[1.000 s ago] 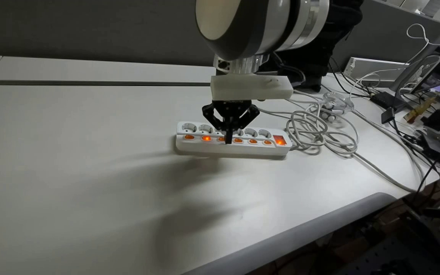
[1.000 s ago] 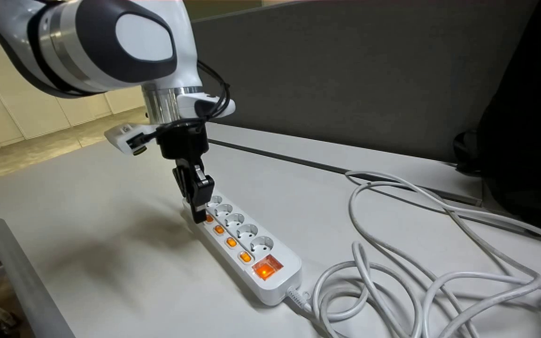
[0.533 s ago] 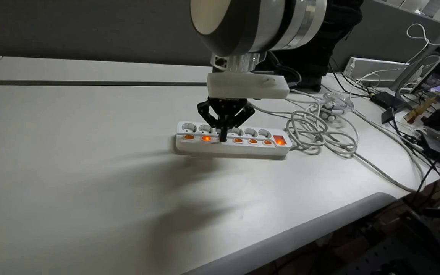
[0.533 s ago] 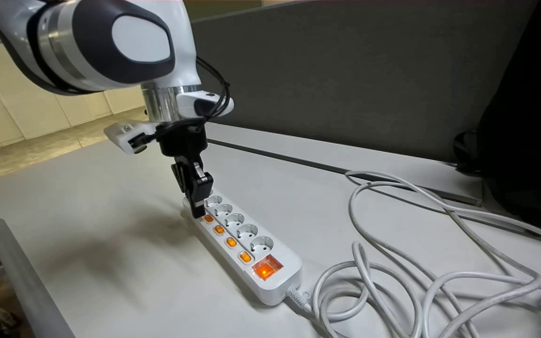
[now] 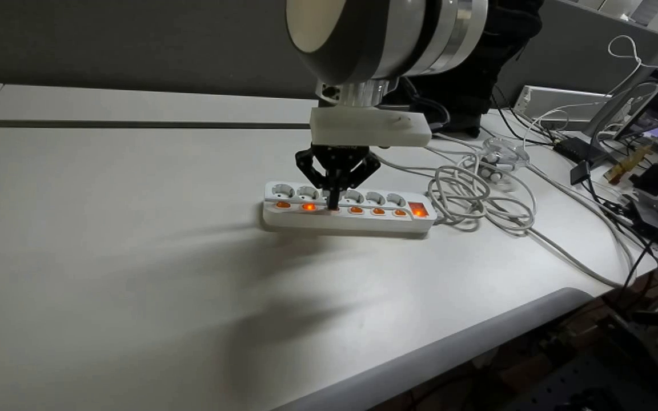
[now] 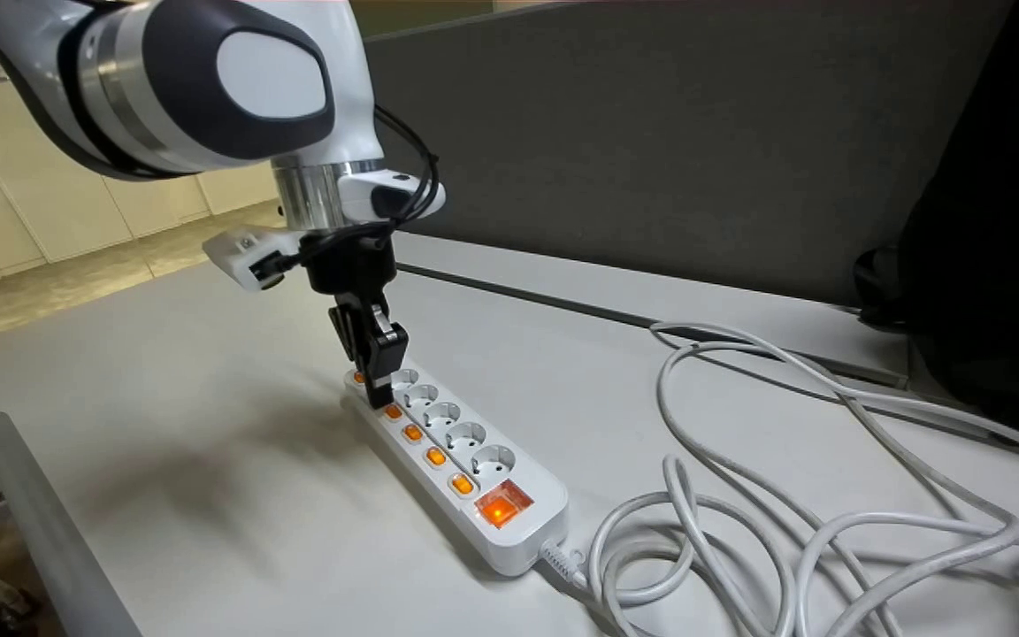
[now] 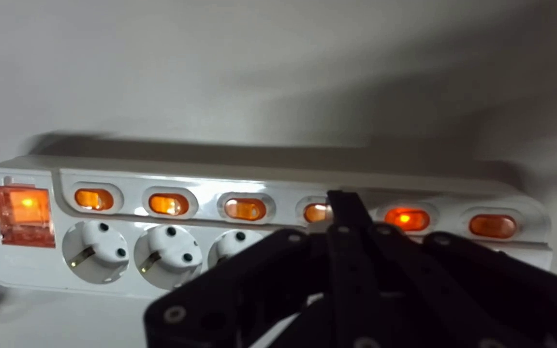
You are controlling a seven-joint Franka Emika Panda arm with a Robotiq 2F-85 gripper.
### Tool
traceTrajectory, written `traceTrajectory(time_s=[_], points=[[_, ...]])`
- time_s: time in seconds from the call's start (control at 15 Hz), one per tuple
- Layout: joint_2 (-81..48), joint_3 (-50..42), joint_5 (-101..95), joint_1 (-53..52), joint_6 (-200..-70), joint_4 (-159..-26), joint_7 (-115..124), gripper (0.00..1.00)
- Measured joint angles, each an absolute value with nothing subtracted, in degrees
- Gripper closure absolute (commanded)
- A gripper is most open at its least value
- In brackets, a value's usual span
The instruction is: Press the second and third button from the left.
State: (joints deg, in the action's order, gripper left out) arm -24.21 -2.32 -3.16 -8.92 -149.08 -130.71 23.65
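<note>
Strip (image 5: 357, 223) lies flat on table (image 5: 135, 200), btns (image 7: 244, 209) up so I can press from above. Gripper (image 5: 333, 205) pinched together, nothing btwn, prob to act as one narrow poker at 3rd btn (image 7: 315, 212); contact unclear. 2nd btn (image 7: 406, 219) lit, prob done; 3rd likely my current step.
</note>
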Motion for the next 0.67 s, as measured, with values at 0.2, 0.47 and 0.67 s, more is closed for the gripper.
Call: traceTrajectory(time_s=[0.2, 0.47, 0.67], points=[[-25.0, -2.6, -3.2, -8.9, -149.1, -130.1, 23.6, 1.00], [-25.5, -2.8, -3.2, -8.9, -149.1, -129.7, 23.6, 1.00], [-25.5, -2.9, -3.3, -9.1, -149.0, -129.6, 23.6, 1.00]])
